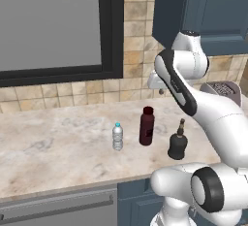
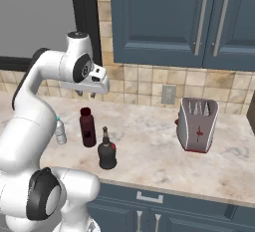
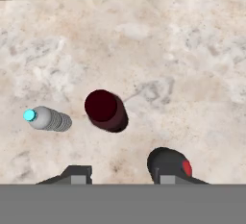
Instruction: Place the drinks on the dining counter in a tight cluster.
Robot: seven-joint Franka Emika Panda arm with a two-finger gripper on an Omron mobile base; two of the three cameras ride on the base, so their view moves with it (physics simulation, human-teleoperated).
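Observation:
Three drinks stand upright in a loose row on a marble counter [image 1: 53, 147] below a tiled wall. They are a small clear water bottle [image 1: 117, 137] [image 2: 60, 131] [image 3: 45, 118] with a blue cap, a taller dark-red bottle [image 1: 147, 126] [image 2: 87, 127] [image 3: 105, 110] and a squat black bottle [image 1: 178, 142] [image 2: 106, 154] [image 3: 168, 163]. My gripper [image 2: 85, 95] [image 1: 159, 92] [image 3: 122, 176] hangs above the dark-red bottle, pointing straight down. It is open, with nothing between its fingers. The dining counter is out of view.
A silver toaster [image 2: 198, 125] [image 1: 223, 90] stands at the right of the counter. Dark blue wall cabinets [image 2: 174, 17] hang overhead. A black-framed window [image 1: 48, 26] fills the wall at left. A wall outlet [image 2: 168, 95] sits in the tiles.

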